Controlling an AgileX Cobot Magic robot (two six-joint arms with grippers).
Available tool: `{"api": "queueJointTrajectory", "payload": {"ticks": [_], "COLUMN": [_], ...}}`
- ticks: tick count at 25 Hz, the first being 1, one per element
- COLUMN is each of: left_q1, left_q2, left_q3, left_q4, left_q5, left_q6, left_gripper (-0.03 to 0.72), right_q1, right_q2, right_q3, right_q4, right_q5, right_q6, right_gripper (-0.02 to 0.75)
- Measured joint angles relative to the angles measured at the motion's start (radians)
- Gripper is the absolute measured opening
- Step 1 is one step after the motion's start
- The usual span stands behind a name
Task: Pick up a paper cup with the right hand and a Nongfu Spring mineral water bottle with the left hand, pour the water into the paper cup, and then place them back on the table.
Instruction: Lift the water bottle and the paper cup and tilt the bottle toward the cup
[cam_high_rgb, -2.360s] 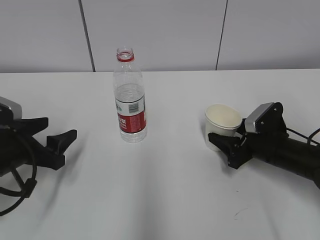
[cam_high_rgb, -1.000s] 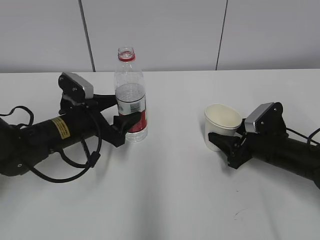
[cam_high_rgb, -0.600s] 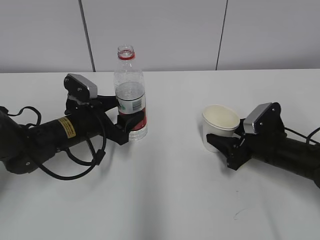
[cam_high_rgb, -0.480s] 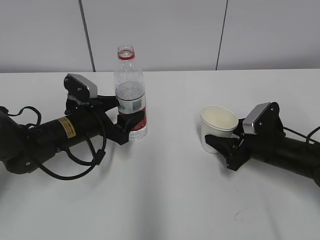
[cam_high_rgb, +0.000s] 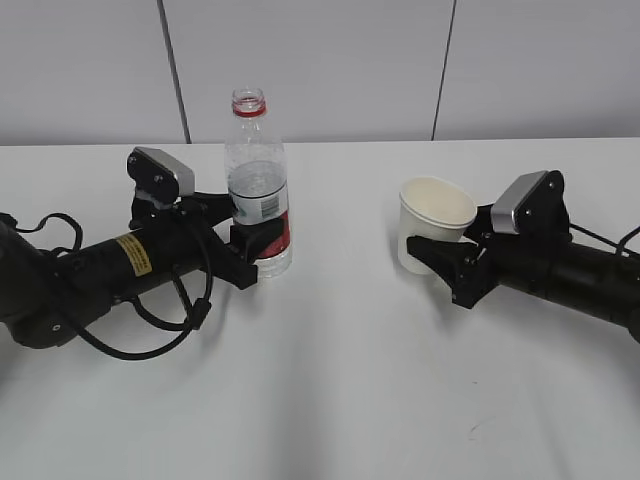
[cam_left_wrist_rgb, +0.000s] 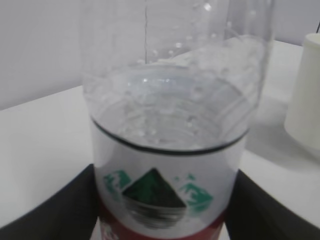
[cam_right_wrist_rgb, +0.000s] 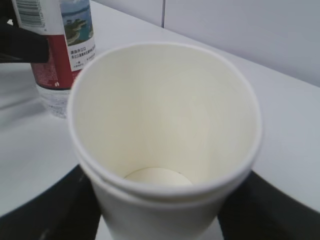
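Item: Nongfu Spring mineral water bottle (cam_high_rgb: 257, 185), capless, upright on the table (cam_high_rgb: 330, 400), clamped at its label by your left hand (cam_high_rgb: 243, 243).
Item: paper cup (cam_high_rgb: 433, 235), well right of the bottle, held in your right hand (cam_high_rgb: 447, 268), raised and empty.
Risk: the open neck may spill if you tilt early; a hard squeeze may crush the cup.

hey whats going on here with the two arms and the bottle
Two robot arms are setting up a pour. The left hand has its jaws around the label of the Nongfu Spring mineral water bottle, which stands upright and capless, partly filled with water. The right hand grips the paper cup, which is empty and looks raised just off the table. Nothing has been poured yet.
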Motion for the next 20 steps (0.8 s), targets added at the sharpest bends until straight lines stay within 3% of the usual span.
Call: {"api": "queueJointTrajectory", "payload": {"ticks": [7,12,20], "left_q1": [0.0,0.0,0.0], "left_q2": [0.002,0.002,0.002], "left_q3": [0.0,0.0,0.0], "left_q4": [0.0,-0.004,-0.006], "left_q5": [-0.001,-0.002,-0.002], "left_q6": [-0.002,-0.003,0.052], "left_gripper": [0.371,0.298,0.281], "right_q1": [0.016,0.075,0.104], "right_q2": [0.0,0.0,0.0], "right_q3": [-0.025,-0.029,-0.03], "right_q4": [-0.123,-0.133,-0.123], "right_q5": [0.0,0.0,0.0], "right_q6": [0.059,0.064,0.065], "right_gripper": [0.468,0.468,0.468]}}
